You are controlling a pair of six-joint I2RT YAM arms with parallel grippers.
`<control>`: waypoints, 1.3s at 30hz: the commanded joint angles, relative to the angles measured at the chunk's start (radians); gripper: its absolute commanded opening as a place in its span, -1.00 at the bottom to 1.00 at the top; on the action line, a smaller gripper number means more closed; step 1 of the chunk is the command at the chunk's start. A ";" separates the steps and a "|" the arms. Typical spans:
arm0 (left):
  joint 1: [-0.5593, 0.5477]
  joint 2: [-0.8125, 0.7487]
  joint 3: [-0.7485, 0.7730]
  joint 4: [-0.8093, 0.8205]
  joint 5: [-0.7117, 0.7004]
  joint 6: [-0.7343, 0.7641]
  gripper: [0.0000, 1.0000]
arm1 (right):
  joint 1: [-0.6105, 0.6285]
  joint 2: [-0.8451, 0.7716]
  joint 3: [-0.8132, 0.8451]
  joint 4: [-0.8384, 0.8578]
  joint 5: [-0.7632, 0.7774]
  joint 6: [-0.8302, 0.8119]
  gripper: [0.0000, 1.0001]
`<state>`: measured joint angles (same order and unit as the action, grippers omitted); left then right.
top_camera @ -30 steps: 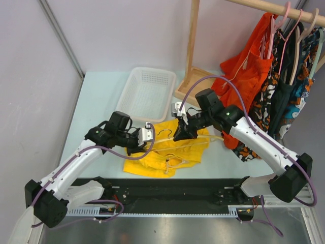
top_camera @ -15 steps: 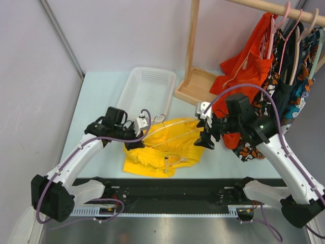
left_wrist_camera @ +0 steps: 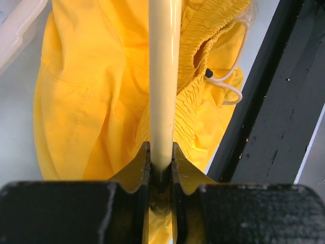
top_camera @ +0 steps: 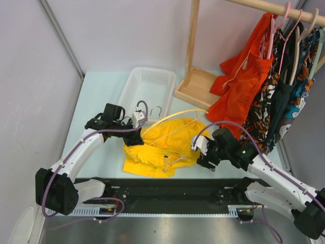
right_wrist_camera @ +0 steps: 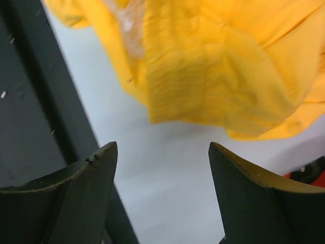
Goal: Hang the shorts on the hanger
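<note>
The yellow shorts [top_camera: 161, 147] lie crumpled on the table, waistband and white drawstring toward the near edge. The cream hanger [top_camera: 175, 113] arcs over them, its metal hook [top_camera: 157, 109] pointing to the back. My left gripper [top_camera: 133, 135] is shut on the hanger's left end; in the left wrist view the hanger's bar [left_wrist_camera: 162, 76] runs straight out from between the left gripper's [left_wrist_camera: 160, 155] jaws above the shorts [left_wrist_camera: 86, 101]. My right gripper [top_camera: 199, 151] stands open at the shorts' right edge. In the right wrist view the right gripper [right_wrist_camera: 162, 152] holds nothing, over bare table short of the shorts [right_wrist_camera: 218, 66].
A white basket [top_camera: 147, 91] stands behind the shorts. The wooden rack's base [top_camera: 195, 84] and post are at the back right, with an orange garment [top_camera: 238, 91] and dark patterned clothes [top_camera: 277, 101] hanging from pink and beige hangers. A black rail [top_camera: 167, 189] runs along the near edge.
My right gripper has let go of the hanger, opened, and dropped back toward the near right of the shorts. The left gripper shifted slightly left, still holding the hanger.
</note>
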<state>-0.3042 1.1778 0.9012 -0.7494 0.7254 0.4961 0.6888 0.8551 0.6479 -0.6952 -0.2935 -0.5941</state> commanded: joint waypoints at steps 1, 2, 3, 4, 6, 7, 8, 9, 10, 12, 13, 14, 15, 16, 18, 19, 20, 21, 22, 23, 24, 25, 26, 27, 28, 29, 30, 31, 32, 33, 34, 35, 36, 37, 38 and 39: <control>0.010 -0.006 0.048 0.033 0.055 -0.022 -0.99 | 0.066 0.041 -0.005 0.287 0.125 0.115 0.54; 0.011 -0.004 0.048 0.032 0.055 -0.024 -0.99 | 0.078 0.051 -0.008 0.313 0.145 0.143 0.57; 0.011 -0.007 0.048 0.030 0.055 -0.024 -0.99 | 0.092 0.070 -0.013 0.327 0.155 0.152 0.58; 0.011 -0.009 0.047 0.031 0.057 -0.025 -0.99 | 0.098 0.074 -0.020 0.344 0.162 0.161 0.59; 0.013 -0.010 0.045 0.032 0.058 -0.027 -0.99 | 0.098 0.084 -0.039 0.376 0.168 0.166 0.59; 0.014 -0.009 0.044 0.032 0.062 -0.028 -0.99 | 0.101 0.091 -0.044 0.378 0.168 0.165 0.59; 0.016 -0.010 0.044 0.033 0.066 -0.030 -0.99 | 0.109 0.096 -0.045 0.378 0.165 0.163 0.59; 0.017 -0.007 0.042 0.033 0.068 -0.030 -0.99 | 0.113 0.105 -0.051 0.378 0.160 0.157 0.60; 0.017 -0.007 0.041 0.036 0.071 -0.030 -0.99 | 0.120 0.108 -0.056 0.382 0.162 0.152 0.60; 0.020 -0.006 0.038 0.038 0.074 -0.031 -0.99 | 0.143 0.114 -0.067 0.411 0.177 0.139 0.61; 0.020 -0.006 0.035 0.042 0.074 -0.031 -0.99 | 0.147 0.124 -0.070 0.424 0.185 0.126 0.61; 0.022 -0.004 0.034 0.042 0.074 -0.030 -0.99 | 0.159 0.131 -0.068 0.439 0.200 0.117 0.61; 0.022 -0.004 0.033 0.042 0.075 -0.030 -0.99 | 0.167 0.140 -0.071 0.445 0.214 0.108 0.62; 0.023 -0.004 0.034 0.039 0.077 -0.027 -1.00 | 0.173 0.162 -0.071 0.453 0.229 0.090 0.62; 0.025 -0.004 0.036 0.036 0.075 -0.025 -0.99 | 0.186 0.180 -0.071 0.467 0.278 0.076 0.61; 0.030 -0.003 0.036 0.035 0.077 -0.024 -0.99 | 0.187 0.199 -0.071 0.482 0.292 0.071 0.59; 0.030 -0.001 0.036 0.032 0.078 -0.019 -0.99 | 0.187 0.203 -0.071 0.490 0.342 0.070 0.58; 0.033 0.000 0.036 0.025 0.080 -0.016 -0.99 | 0.187 0.208 -0.071 0.500 0.365 0.071 0.52; 0.037 -0.001 0.038 0.022 0.086 -0.008 -0.99 | 0.187 0.209 -0.071 0.513 0.385 0.070 0.48; 0.040 -0.003 0.038 0.018 0.089 -0.004 -1.00 | 0.186 0.213 -0.068 0.516 0.414 0.060 0.43; 0.043 -0.007 0.038 0.013 0.092 0.001 -0.99 | 0.177 0.214 -0.070 0.517 0.434 0.060 0.31; 0.053 -0.010 0.038 0.013 0.095 0.012 -1.00 | 0.169 0.217 -0.064 0.522 0.468 0.062 0.25; 0.056 -0.015 0.036 0.010 0.107 0.016 -0.99 | 0.154 0.213 -0.056 0.522 0.476 0.065 0.21; 0.060 -0.026 0.035 0.010 0.112 0.022 -0.99 | 0.140 0.211 -0.050 0.522 0.478 0.069 0.14; 0.066 -0.029 0.034 0.009 0.115 0.030 -0.99 | 0.099 0.206 -0.042 0.522 0.469 0.071 0.11; 0.069 -0.033 0.034 0.007 0.127 0.036 -0.99 | 0.075 0.203 -0.025 0.523 0.461 0.074 0.10; 0.070 -0.040 0.038 0.007 0.132 0.039 -0.99 | 0.054 0.205 -0.018 0.523 0.453 0.077 0.08; 0.073 -0.040 0.036 0.007 0.138 0.042 -0.99 | 0.001 0.206 -0.008 0.523 0.427 0.077 0.07; 0.073 -0.043 0.038 0.012 0.141 0.042 -0.99 | -0.023 0.211 0.007 0.525 0.418 0.083 0.06; 0.074 -0.041 0.039 0.015 0.144 0.039 -0.99 | -0.050 0.228 0.016 0.526 0.404 0.092 0.05; 0.077 -0.040 0.042 0.018 0.146 0.033 -1.00 | -0.096 0.240 0.022 0.520 0.366 0.099 0.05; 0.079 -0.037 0.044 0.021 0.149 0.026 -0.99 | -0.119 0.254 0.030 0.520 0.347 0.106 0.05; 0.080 -0.035 0.045 0.033 0.152 0.016 -0.99 | -0.138 0.277 0.039 0.522 0.329 0.118 0.05; 0.085 -0.027 0.048 0.039 0.154 0.001 -0.99 | -0.153 0.291 0.044 0.517 0.264 0.120 0.05; 0.086 -0.023 0.050 0.044 0.152 -0.007 -0.99 | -0.178 0.300 0.047 0.522 0.246 0.126 0.05; 0.088 -0.020 0.054 0.051 0.154 -0.016 -0.99 | -0.182 0.306 0.050 0.528 0.229 0.134 0.06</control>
<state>-0.2379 1.1679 0.9054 -0.7376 0.8310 0.4984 0.5621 1.1255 0.6556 -0.1967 0.0174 -0.4889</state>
